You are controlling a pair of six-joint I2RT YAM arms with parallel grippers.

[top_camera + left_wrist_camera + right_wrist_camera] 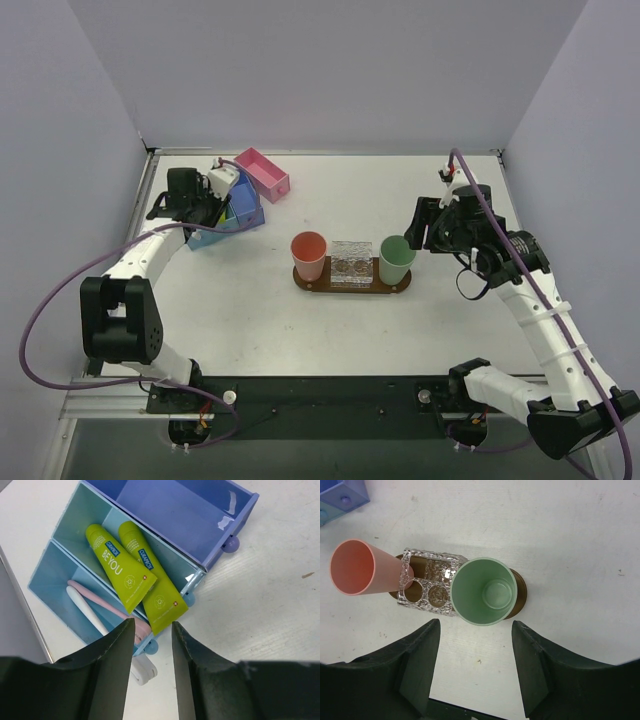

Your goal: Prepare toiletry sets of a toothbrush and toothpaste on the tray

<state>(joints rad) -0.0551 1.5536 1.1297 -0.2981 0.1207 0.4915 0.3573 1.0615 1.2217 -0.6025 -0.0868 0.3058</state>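
Observation:
Two yellow-green toothpaste tubes (122,562) lie side by side in the middle pale-blue drawer (70,517) of the bin. A pink toothbrush (97,599) and a white toothbrush (84,607) lie in the drawer beside it. The white one's head pokes out over the table. My left gripper (152,626) is open and empty above the drawers' front edge; it also shows in the top view (212,208). The brown tray (352,287) holds a pink cup (309,255), a clear holder (351,262) and a green cup (397,258). My right gripper (476,626) is open and empty well above and to the right of the green cup (484,591).
A pink box (263,173) stands behind the blue bin (235,215) at the back left. A purple-blue drawer (175,510) holds nothing. The pink cup (360,567) and the clear holder (427,582) stand left of the green cup on the tray (521,592).

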